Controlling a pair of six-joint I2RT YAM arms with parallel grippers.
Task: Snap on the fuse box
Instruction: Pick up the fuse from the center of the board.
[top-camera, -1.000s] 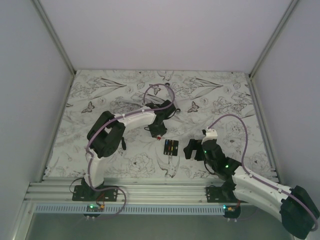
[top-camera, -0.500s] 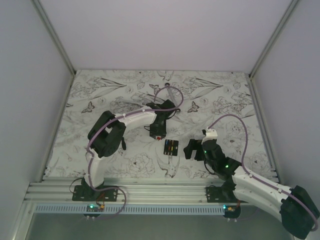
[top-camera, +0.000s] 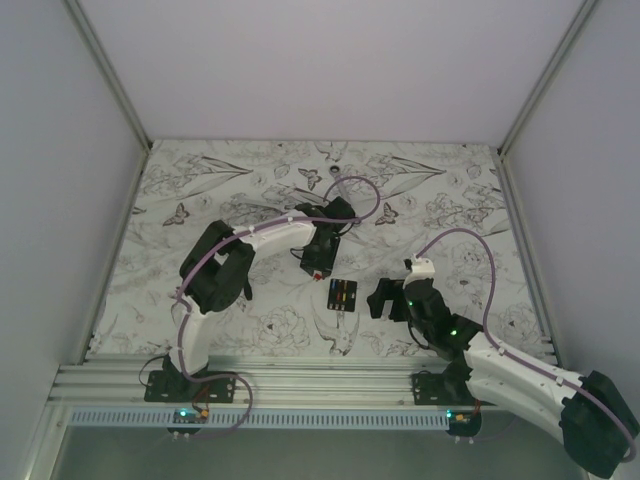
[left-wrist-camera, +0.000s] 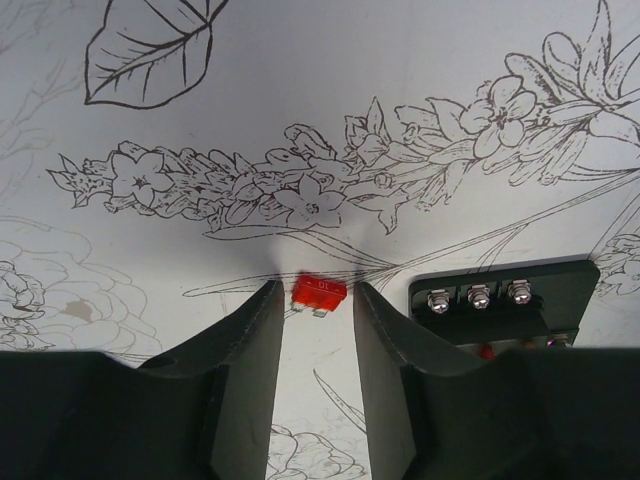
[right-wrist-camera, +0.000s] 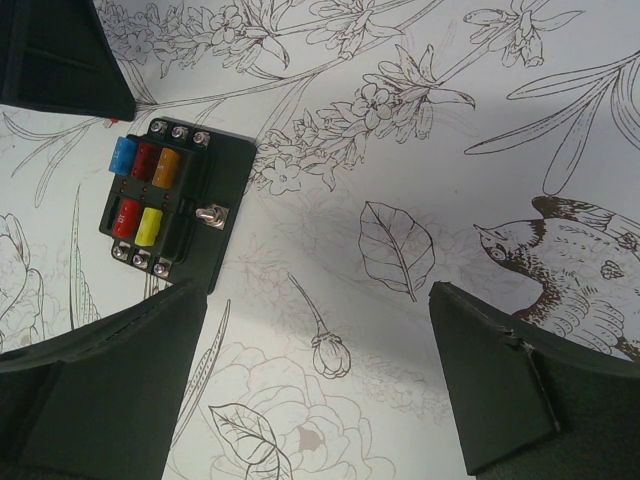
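Observation:
The fuse box (top-camera: 342, 294) is a small black box lying flat mid-table, with blue, red, orange and yellow fuses showing in its top. It also shows in the right wrist view (right-wrist-camera: 175, 205) and, as a corner with three screws, in the left wrist view (left-wrist-camera: 500, 300). My left gripper (top-camera: 318, 268) points down just left of the box. Its jaws stand narrowly apart around a small red fuse (left-wrist-camera: 319, 292) on the cloth, with a thin gap on each side. My right gripper (top-camera: 380, 298) is wide open and empty, just right of the box.
A flower-printed cloth (top-camera: 450, 200) covers the table. White walls stand on three sides. An aluminium rail (top-camera: 320, 380) runs along the near edge. The left arm's purple cable (top-camera: 355, 190) loops above its wrist.
My left wrist has turned in place, and its cable loop has moved with it. Its fingertips stay at the red fuse. The right arm has not moved.

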